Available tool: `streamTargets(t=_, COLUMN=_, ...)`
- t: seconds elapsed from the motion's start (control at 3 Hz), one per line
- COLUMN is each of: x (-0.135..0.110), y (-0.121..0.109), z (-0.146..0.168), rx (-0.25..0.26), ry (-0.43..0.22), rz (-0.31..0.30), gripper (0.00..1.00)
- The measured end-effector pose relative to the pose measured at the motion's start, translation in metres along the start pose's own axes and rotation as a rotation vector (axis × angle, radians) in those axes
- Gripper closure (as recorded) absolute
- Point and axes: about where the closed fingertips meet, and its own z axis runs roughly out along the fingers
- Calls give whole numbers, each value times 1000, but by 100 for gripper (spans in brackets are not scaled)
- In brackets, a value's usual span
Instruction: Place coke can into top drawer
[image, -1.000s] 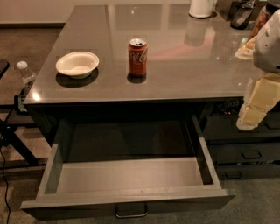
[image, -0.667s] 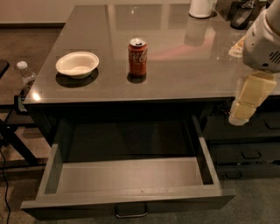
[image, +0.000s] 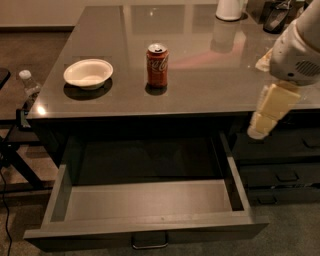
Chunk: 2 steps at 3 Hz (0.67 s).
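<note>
The coke can (image: 157, 65), red with white script and a silver top, stands upright on the grey tabletop (image: 200, 85), near its middle. The top drawer (image: 145, 200) is pulled wide open below the table's front edge, and its pale grey inside holds nothing. Its metal handle (image: 150, 244) shows at the bottom of the drawer front. My gripper (image: 258, 131) hangs at the right, pointing down just past the table's front right edge, to the right of the open drawer. It is well to the right of the can and holds nothing that shows.
A white bowl (image: 88, 73) sits on the tabletop left of the can. A white jug (image: 229, 9) and dark items stand at the back right. Narrower dark drawers (image: 280, 170) are at the right. A plastic bottle (image: 29, 86) and a black frame stand at the left.
My arm and gripper have moved a little to the left, still right of the open drawer. The can, bowl and drawer have not moved.
</note>
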Motion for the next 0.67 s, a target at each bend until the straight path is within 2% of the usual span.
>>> streamTargets(t=0.33, x=-8, y=-24, z=35, rx=-44, ry=-106, rz=100, gripper=0)
streamTargets(t=0.67, x=-22, y=-47, z=56, rx=-69, ry=-188, rz=154, gripper=0)
